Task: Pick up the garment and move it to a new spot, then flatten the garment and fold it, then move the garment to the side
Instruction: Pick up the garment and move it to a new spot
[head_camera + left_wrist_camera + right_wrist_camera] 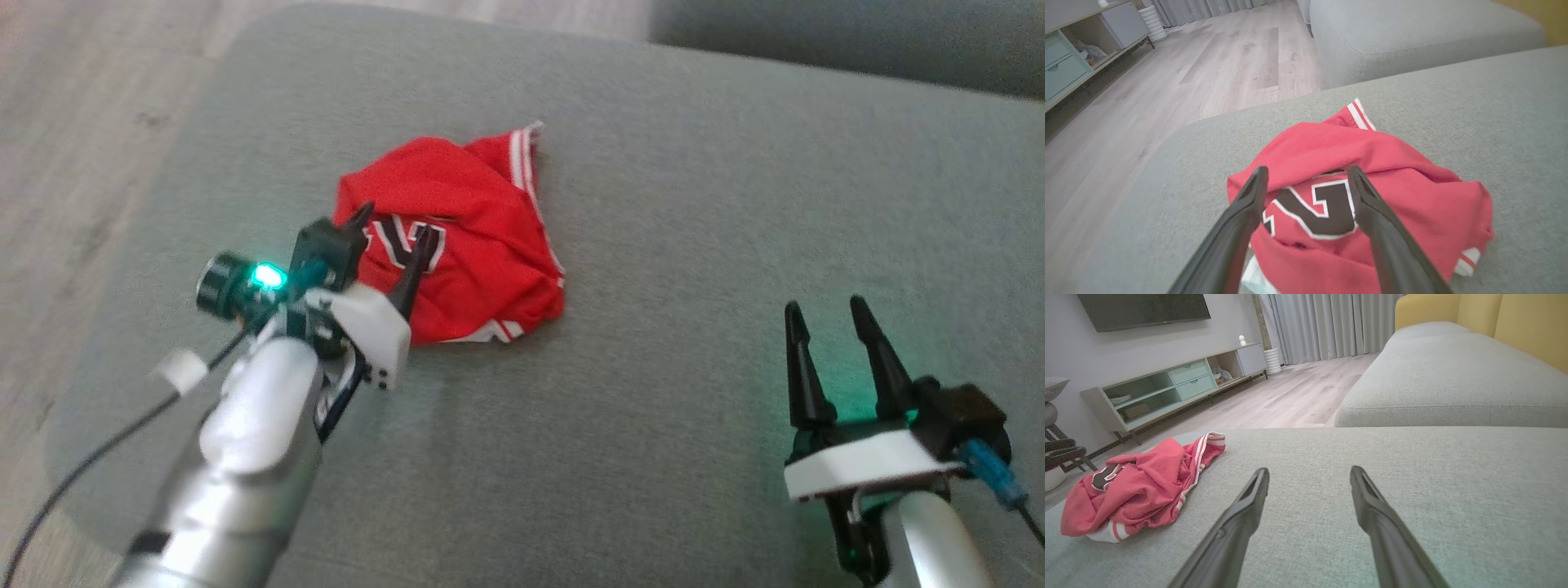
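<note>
Garment [482, 245], red and crumpled, lies on the grey cushion [653, 425] in my head view. My left gripper [396, 220] is over its near-left part, spread wide and empty. My right gripper [824, 305] is well apart, also wide open and empty.

Left wrist: my 2 fingers [1249, 212] frame the black print [1327, 212]; I can't tell if they touch the cloth.

Right wrist: the garment is at far left, with bare cushion between the fingers.

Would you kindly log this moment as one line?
stage: pre-grasp | red garment: crumpled, unheld | left end effector: open, over it | right end effector: open, above grey cushion
</note>
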You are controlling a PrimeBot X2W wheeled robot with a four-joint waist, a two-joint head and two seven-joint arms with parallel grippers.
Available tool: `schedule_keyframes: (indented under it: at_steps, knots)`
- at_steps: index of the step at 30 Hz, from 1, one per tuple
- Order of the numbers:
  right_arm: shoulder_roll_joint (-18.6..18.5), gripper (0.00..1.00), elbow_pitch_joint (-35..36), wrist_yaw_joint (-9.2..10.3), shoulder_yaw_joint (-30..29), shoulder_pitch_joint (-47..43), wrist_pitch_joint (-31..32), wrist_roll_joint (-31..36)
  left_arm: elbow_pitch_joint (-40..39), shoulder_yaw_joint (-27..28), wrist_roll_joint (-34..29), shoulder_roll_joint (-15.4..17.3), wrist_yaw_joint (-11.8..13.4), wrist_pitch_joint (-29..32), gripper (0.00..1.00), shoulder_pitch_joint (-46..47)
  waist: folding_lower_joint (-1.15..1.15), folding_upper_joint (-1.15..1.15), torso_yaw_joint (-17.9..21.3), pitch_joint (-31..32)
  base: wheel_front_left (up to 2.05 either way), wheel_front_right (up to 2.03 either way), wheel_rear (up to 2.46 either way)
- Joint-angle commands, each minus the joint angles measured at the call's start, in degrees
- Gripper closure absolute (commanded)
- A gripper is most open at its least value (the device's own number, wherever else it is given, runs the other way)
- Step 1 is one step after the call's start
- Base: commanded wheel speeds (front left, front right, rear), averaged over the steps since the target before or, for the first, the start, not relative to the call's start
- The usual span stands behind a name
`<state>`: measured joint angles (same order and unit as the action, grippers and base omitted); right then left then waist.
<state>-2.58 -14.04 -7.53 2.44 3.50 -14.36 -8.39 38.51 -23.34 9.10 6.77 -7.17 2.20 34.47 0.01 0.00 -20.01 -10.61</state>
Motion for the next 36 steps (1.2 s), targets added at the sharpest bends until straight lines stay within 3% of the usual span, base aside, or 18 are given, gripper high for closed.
schedule_keyframes:
  at_steps: [1, 9, 15, 16, 17, 18, 22, 29, 36]
  knots:
    - [-0.3, 0.0, 1.87, 0.04, 1.23, 2.65, -0.63, 0.48, -0.38, -1.1, 1.56, 2.65, -0.28, 0.74, 0.0, 4.92, -0.01, 0.0, 3.21, -3.11, 0.0, 0.0, 0.0]
    - [-0.3, 0.0, 1.52, 0.04, 0.55, 4.87, -0.63, 0.37, 6.37, -12.68, 7.03, 8.8, -0.31, 3.47, 0.0, 13.5, -0.01, 0.0, 6.95, -6.28, 0.0, 0.0, 0.0]
    - [-0.3, 0.0, 1.53, 0.04, 0.34, 5.59, -0.63, 0.06, 10.53, -16.75, 10.54, 10.38, -0.31, 3.41, 0.0, 16.48, -0.01, 0.0, 8.24, -6.85, 0.0, 0.0, 0.0]
    - [-0.3, 0.0, 1.45, 0.04, 0.36, 5.69, -0.63, -0.01, 11.12, -17.07, 11.16, 10.4, -0.31, 3.27, 0.26, 16.74, -0.01, 0.0, 8.38, -6.76, 0.0, 0.0, 0.0]
    - [-0.3, 0.0, 1.34, 0.04, 0.42, 5.78, -0.63, -0.09, 11.69, -17.21, 11.91, 10.36, -0.31, 3.0, 0.82, 16.95, -0.01, 0.0, 8.53, -6.61, 0.0, 0.0, 0.0]
    - [-0.3, 0.0, 1.22, 0.04, 0.5, 5.85, -0.63, -0.16, 12.18, -17.4, 12.55, 10.3, -0.31, 2.63, 1.0, 17.09, -0.01, 0.0, 8.68, -6.39, 0.0, 0.0, 0.0]
    - [-0.3, 0.0, 0.97, 0.04, 0.62, 5.93, -0.63, -0.26, 12.82, -17.2, 13.91, 10.28, -0.31, -0.65, 1.0, 17.93, -0.01, 0.0, 9.08, -5.42, 0.0, 0.0, 0.0]
    - [-0.3, 0.0, 0.37, 0.04, 0.62, 4.95, -0.63, -0.56, 9.03, -13.36, 16.7, 8.27, -0.25, -14.72, 1.0, 20.67, -0.01, 0.0, 9.79, -1.48, 0.0, 0.0, 0.0]
    - [-0.3, 0.0, 0.13, 0.04, 0.51, 3.39, -0.63, -1.77, -3.65, -9.85, 14.89, 8.81, 1.57, -17.14, 1.0, 22.96, -0.01, 0.0, 10.3, 2.69, 0.0, 0.0, 0.0]
